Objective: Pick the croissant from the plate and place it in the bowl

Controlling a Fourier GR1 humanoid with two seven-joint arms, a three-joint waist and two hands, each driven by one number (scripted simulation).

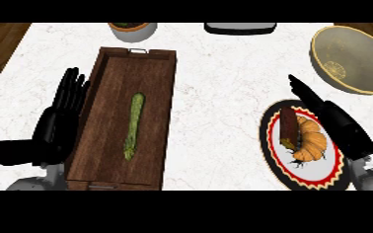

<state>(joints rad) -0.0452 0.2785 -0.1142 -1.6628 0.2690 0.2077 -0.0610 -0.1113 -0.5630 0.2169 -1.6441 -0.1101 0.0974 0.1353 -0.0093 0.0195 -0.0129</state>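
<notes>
Two items are seen on the plate [268, 139]: croissant [313, 141] and a brown slice [290, 127], side by side. Right hand [342, 126] is held open and empty at the croissant's right. Fingers [306, 93] should be closed round the croissant alone, slice left undisturbed; bowl [350, 59] is sited beyond.

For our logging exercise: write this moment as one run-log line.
croissant: on plate | bowl: upper right | right hand: open, at plate | left hand: open, by tray

- left hand [58, 121]: open, fingers straight, pointing forward, thumb out to its left
- right hand [341, 128]: open, fingers extended, angled forward and toward left hand
- left forearm [29, 182], right forearm [360, 173]: grey, just behind each hand
</notes>
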